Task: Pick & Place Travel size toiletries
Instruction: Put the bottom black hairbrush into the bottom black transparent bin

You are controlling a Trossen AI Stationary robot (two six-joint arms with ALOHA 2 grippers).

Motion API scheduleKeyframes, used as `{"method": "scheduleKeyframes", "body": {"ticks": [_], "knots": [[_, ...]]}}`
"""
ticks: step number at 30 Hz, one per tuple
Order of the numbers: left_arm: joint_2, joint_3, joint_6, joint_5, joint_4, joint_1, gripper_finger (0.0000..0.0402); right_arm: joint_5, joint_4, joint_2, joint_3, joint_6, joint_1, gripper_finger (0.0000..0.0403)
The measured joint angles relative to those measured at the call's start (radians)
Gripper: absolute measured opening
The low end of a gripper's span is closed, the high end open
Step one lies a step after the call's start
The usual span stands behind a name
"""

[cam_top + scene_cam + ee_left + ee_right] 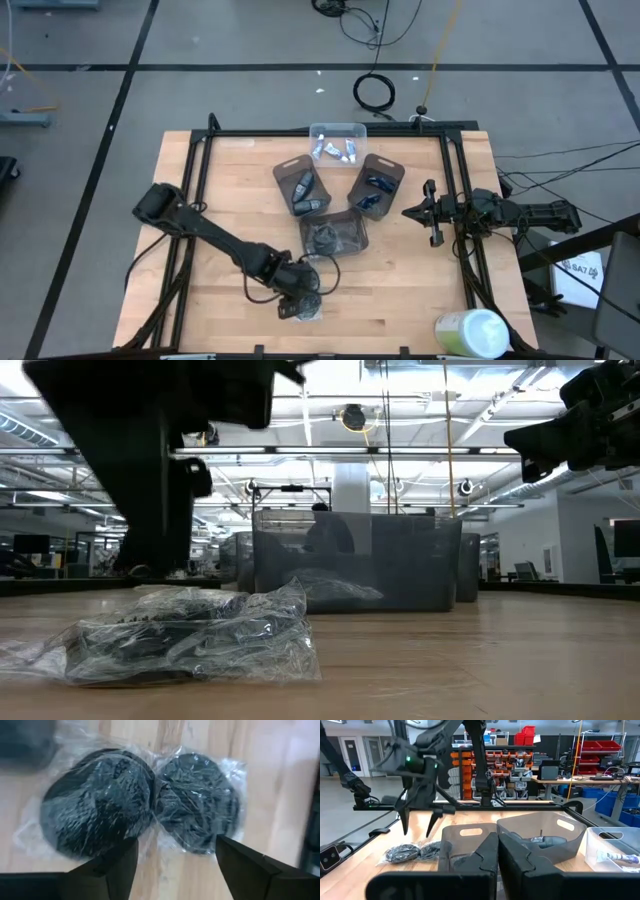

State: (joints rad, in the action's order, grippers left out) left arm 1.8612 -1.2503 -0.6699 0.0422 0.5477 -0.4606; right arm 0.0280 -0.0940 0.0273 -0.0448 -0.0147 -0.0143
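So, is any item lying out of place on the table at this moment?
Yes. A clear packet of two dark round discs lies loose on the bare table near its front edge, outside the trays, directly under the open left gripper. The other toiletries sit in trays.

Even, bright light falls from ceiling strips overhead, so my arms cast only soft shadows on the table. Glare glints off the plastic wrap below my left wrist, which looks blurred. Low down, the near wrap is soft.
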Motion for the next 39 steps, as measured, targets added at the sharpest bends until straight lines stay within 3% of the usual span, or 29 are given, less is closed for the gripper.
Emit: {"method": "scheduleKeyframes", "body": {"ticks": [12, 24, 29, 39], "knots": [[0.115, -0.001, 0.094, -0.018, -0.114, 0.001, 0.0271, 0.0, 0.0, 0.0, 0.0, 0.0, 0.0, 0.0004], [0.125, -0.003, 0.121, -0.021, -0.114, 0.001, 0.0265, 0.0, 0.0, 0.0, 0.0, 0.0, 0.0, 0.0004], [0.126, -0.002, 0.127, -0.02, -0.112, 0.002, 0.0218, 0.0, 0.0, 0.0, 0.0, 0.0, 0.0, 0.0004], [0.128, -0.001, 0.141, 0.013, -0.136, 0.004, 0.0081, 0.0, 0.0, 0.0, 0.0, 0.0, 0.0, 0.0004]]}}
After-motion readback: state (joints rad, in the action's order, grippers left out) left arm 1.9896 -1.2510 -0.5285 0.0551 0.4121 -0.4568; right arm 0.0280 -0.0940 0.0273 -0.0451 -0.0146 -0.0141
